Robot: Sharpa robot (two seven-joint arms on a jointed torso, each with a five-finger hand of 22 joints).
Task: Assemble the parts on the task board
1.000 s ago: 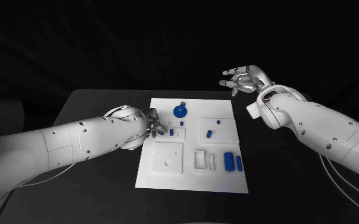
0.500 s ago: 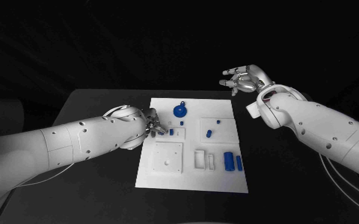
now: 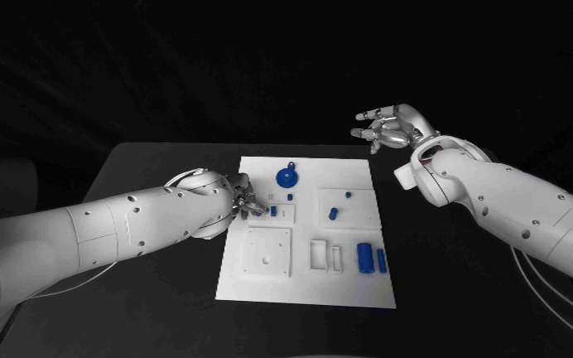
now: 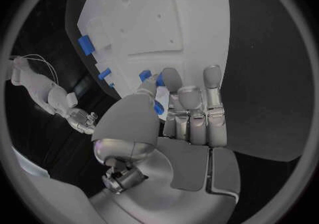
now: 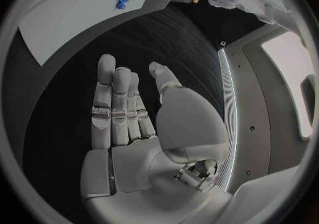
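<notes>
Head view, left hand: I am holding my left hand (image 3: pixel 243 200) low at the left edge of the task board (image 3: pixel 269 283), fingers (image 4: pixel 174 92) closing on a small blue part (image 3: pixel 273 210), because that piece is sitting within reach of that side.
Small blue part: it is lying on the board's left half, its long axis running away from me; whether I am truly pinching it I cannot tell.
Round blue part (image 3: pixel 288 178): it is resting near the board's far end, its stub pointing away from me.
Two blue cylinders (image 3: pixel 372 259): they are lying side by side near the right edge, long axes running towards me.
Right hand (image 3: pixel 389 129): I am keeping it raised beyond the board's far right corner, fingers (image 5: pixel 113 101) partly curled and empty, clear of the work.
</notes>
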